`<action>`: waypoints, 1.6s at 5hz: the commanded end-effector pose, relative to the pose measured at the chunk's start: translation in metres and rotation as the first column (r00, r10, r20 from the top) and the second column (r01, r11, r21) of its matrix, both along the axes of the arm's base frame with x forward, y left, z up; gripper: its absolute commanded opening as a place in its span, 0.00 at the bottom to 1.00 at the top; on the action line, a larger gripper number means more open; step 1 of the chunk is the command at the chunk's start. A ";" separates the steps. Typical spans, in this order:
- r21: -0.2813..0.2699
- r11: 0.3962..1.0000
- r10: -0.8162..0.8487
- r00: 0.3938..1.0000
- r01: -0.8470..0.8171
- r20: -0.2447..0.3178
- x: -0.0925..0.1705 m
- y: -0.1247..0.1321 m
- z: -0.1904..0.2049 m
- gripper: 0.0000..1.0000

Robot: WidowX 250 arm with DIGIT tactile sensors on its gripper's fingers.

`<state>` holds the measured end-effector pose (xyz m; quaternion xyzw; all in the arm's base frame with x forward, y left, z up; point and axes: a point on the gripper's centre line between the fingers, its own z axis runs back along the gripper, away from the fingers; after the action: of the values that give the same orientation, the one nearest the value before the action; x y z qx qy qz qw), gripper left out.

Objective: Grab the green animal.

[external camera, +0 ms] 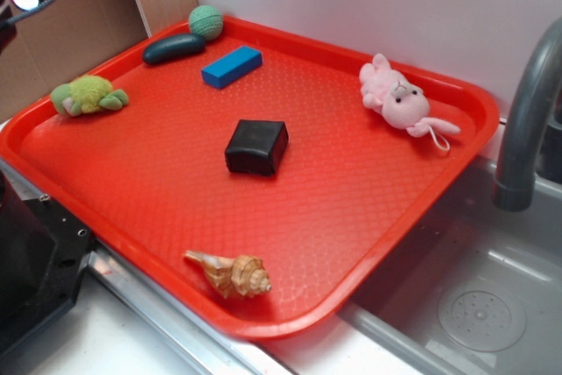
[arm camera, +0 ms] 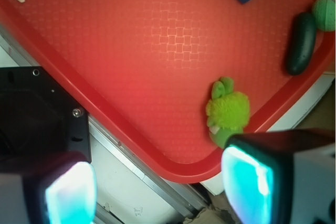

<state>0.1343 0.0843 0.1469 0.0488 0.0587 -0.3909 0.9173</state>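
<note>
Nearest the wrist camera, the two finger pads (arm camera: 247, 179) of the tool (arm camera: 157, 187) glow teal at the bottom of the view, set wide apart with nothing between them, raised above the near rim of the red tray (external camera: 369, 217). Green animal (external camera: 88, 96): a fuzzy lime plush lying in the tray's left corner, just beside the rim; in the wrist view it sits partly behind the right pad, off the midline of the tool. Judged risks: a straight descent from this pose would probably put one pad on the plush or on the tray rim instead of straddling it, and the raised lip so near the toy leaves little room for the outer finger; the soft pile could also compress and slip from a shallow pinch. Neighbours along the same edge of the tray: a dark green oblong (external camera: 174, 48) and a teal yarn ball (external camera: 206, 21) toward the far corner, with a blue block (external camera: 232, 66) near them, all well apart from the plush. Black box (external camera: 256, 147) at the tray's centre, pink plush (external camera: 399, 101) at its right side, seashell (external camera: 230, 273) at its near edge; none obstructs the approach.
</note>
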 end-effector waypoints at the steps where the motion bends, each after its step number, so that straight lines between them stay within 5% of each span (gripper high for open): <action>1: 0.009 1.000 -0.015 1.000 0.015 0.010 0.006 -0.002 0.004 1.00; 3: 0.077 0.963 -0.257 0.966 0.259 -0.029 0.021 0.026 -0.030 1.00; 4: 0.059 0.947 -0.310 0.947 0.315 -0.087 0.027 0.040 -0.047 1.00; 6: 0.024 0.957 -0.287 0.954 0.290 -0.091 0.032 0.074 -0.072 1.00; 7: 0.048 0.964 -0.257 0.960 0.263 -0.110 0.035 0.081 -0.083 1.00; 8: 0.051 0.964 -0.251 0.954 0.262 -0.164 0.014 0.075 -0.101 1.00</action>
<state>0.1441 0.1610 0.0412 0.0475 0.1407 -0.5045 0.8506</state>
